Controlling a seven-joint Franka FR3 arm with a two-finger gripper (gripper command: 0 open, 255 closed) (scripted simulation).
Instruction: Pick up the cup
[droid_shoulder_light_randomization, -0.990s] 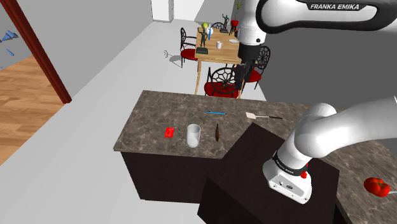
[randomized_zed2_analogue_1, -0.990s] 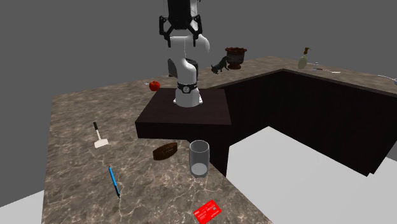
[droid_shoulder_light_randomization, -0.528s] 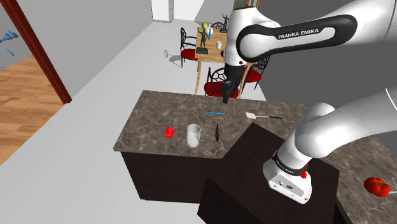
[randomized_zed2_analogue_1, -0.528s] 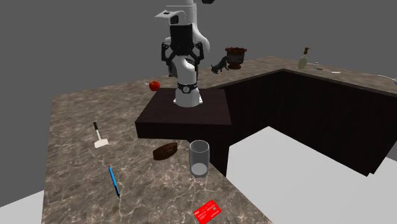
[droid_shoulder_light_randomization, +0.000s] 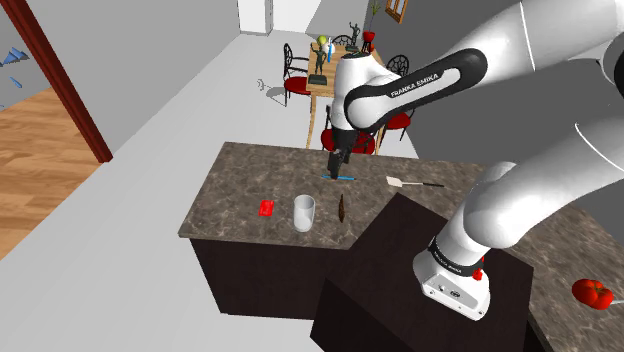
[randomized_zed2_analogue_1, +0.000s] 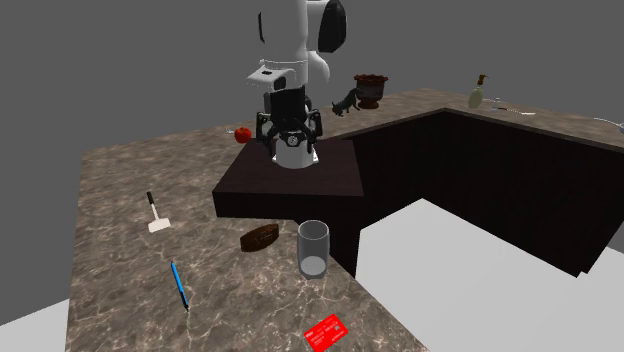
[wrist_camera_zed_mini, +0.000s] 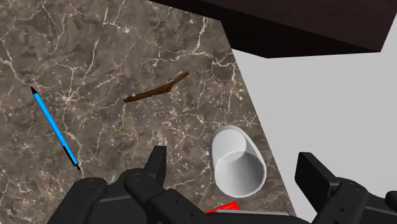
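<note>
One pale grey, see-through cylindrical cup (droid_shoulder_light_randomization: 304, 212) stands upright near the edge of the dark veined stone surface (droid_shoulder_light_randomization: 235, 175). A small flat red card (droid_shoulder_light_randomization: 266, 208) lies on one side of it and a thin brown leaf-shaped piece (droid_shoulder_light_randomization: 343, 207) on the other, both apart from it. The black jaws are spread wide and grasp nothing. In the shoulder view they hang above the surface by a slim blue pen (droid_shoulder_light_randomization: 338, 177), further in from the edge than the cup.

Looking along the hand, the cup's open mouth (wrist_camera_zed_mini: 237, 160) shows in the gap between the two fingers (wrist_camera_zed_mini: 154, 167), far below and untouched. The step in hand looks like the approach.

To do it well, carry the hand across until the cup sits midway between the fingers, and only then go down. Keep the jaws spread until both fingers flank the wall below the rim, then close evenly. Because the cup is tall, light-looking and close to the drop, a finger catching its rim on the way down could tip it off the surface. A straight, vertical descent is safest.
</note>
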